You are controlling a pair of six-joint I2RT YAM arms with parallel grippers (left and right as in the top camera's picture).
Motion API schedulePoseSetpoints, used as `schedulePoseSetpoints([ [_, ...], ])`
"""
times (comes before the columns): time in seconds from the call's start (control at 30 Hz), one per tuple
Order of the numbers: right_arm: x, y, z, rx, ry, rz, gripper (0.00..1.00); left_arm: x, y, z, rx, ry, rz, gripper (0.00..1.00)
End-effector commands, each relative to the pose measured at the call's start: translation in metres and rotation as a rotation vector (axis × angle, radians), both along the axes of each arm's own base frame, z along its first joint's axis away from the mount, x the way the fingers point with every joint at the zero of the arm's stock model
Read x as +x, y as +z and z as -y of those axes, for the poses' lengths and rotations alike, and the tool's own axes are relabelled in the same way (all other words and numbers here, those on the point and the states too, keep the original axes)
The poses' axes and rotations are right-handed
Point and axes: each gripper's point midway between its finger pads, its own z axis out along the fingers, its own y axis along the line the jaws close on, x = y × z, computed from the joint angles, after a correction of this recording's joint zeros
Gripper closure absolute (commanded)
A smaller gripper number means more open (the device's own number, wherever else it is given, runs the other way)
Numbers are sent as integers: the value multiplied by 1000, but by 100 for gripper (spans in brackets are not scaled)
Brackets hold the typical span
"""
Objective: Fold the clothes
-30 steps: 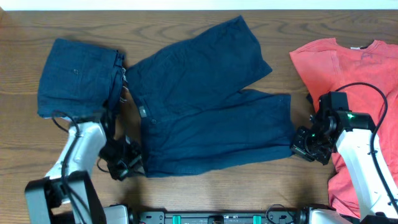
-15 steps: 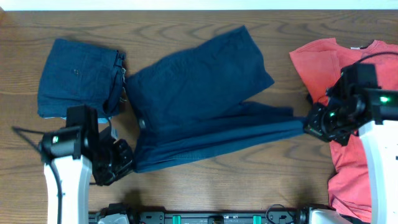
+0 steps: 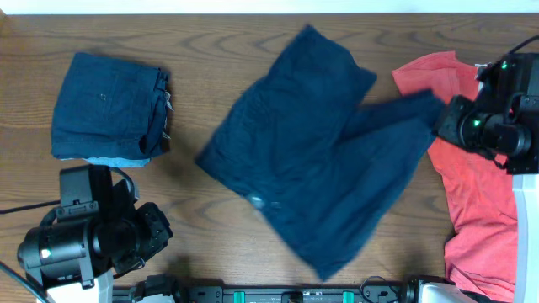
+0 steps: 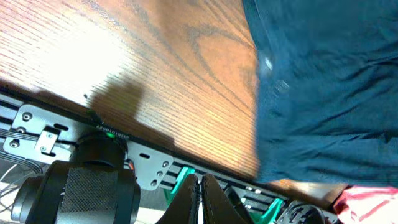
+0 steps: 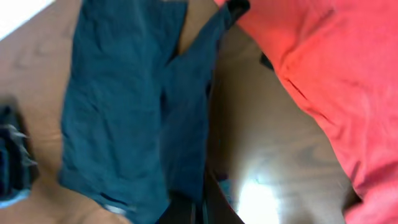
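The dark navy shorts hang spread and blurred over the middle of the table, with one leg end pinched in my right gripper. The right wrist view shows the shorts trailing away from the shut right gripper. The coral-red T-shirt lies flat at the right, under that arm. A folded navy piece rests at the back left. My left gripper is shut with nothing in it. It is raised at the front left, apart from the shorts.
The wooden table is bare between the folded piece and the shorts. A black rail with green clips runs along the table's front edge below the left gripper. The red T-shirt fills the right side of the right wrist view.
The shorts have come free of the left gripper, which rose and drew back toward the front left. The right gripper moved up and to the back right, dragging the shorts with it.
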Motion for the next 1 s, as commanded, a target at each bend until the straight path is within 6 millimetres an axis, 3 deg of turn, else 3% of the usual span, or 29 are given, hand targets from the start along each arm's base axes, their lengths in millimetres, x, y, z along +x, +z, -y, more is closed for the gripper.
schedulePoseSetpoints([
  [0.0, 8, 5, -2, 30, -12, 19, 99, 4, 2, 1, -11, 18, 2, 94],
  [0.17, 10, -1, -2, 31, -12, -6, 99, 19, -4, 17, -67, -60, 55, 92],
  [0.3, 10, -1, -2, 31, -12, -6, 99, 49, -27, 34, -93, -115, 128, 94],
  [0.5, 10, -2, -1, 28, -15, -8, 99, 92, -99, 73, -124, -226, 151, 94],
  [0.63, 9, -2, -1, 28, -14, -9, 99, 125, -131, 88, -124, -264, 158, 94],
  [0.73, 8, -3, -1, 29, -14, -15, 99, 146, -160, 89, -103, -260, 136, 94],
  [0.97, 0, -10, -2, 41, -31, -62, 99, 166, -224, 87, -75, -240, 55, 94],
])
